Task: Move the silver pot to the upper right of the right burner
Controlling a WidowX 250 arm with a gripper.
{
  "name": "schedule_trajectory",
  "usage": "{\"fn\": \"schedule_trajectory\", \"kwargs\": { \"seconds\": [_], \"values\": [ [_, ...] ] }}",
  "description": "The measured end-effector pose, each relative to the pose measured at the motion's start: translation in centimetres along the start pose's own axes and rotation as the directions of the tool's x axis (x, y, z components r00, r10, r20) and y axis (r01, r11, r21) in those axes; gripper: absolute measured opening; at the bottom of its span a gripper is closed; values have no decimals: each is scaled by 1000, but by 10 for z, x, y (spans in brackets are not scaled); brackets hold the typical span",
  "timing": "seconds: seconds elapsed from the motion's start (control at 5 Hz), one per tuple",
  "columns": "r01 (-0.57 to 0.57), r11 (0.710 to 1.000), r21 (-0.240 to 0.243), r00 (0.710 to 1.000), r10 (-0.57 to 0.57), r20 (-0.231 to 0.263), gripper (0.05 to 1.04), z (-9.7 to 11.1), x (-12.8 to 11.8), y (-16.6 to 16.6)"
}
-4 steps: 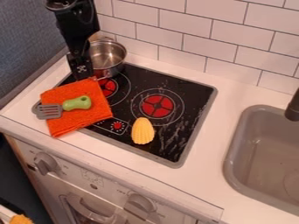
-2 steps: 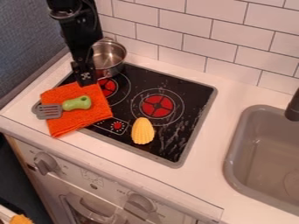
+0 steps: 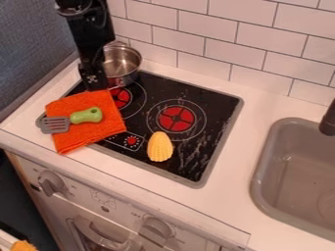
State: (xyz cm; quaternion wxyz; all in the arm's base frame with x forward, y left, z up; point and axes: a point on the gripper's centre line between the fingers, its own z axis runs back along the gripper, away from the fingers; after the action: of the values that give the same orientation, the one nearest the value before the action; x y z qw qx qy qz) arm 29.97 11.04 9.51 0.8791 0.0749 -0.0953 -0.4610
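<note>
Pincer: hangs down at the upper left of the view, by the orange cloth's back edge; how far open it is, and whether it has hold of anything, I cannot tell.
Arm: black, comes in from the top edge and covers part of the pot's left side.
Silver pot: upright at the back left of the cooktop, behind the left burner.
Left burner: red centre inside pale rings, partly under the cloth.
Orange cloth: spread over the cooktop's left front part and onto the table.
Spatula: lies on the cloth, green handle to the right, grey slotted head over the left edge.
Right burner: red centre.
Yellow ridged piece: on the cooktop, in front of the right burner.
Cooktop: black, grey-rimmed, marked with pale streaks.
Table: white.
Sink: grey basin at the right, dark tap above it.
Oven front: knobs and handle below the table's edge.
Walls: white tiles behind, blue-grey at the left.
</note>
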Motion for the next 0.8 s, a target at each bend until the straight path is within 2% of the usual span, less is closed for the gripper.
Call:
{"fn": "schedule_trajectory", "kwargs": {
  "seconds": [0.2, 0.4, 0.6, 0.8],
  "values": [
    [218, 974, -60, 976, -219, -11, 999, -4, 1, 14],
    [432, 894, -118, 895, -441, -61, 999, -4, 13, 25],
    [602, 782, -160, 768, -622, -154, 999, 0, 32, 34],
    [694, 699, -174, 669, -715, -204, 999, -2, 39, 38]
  ]
}}
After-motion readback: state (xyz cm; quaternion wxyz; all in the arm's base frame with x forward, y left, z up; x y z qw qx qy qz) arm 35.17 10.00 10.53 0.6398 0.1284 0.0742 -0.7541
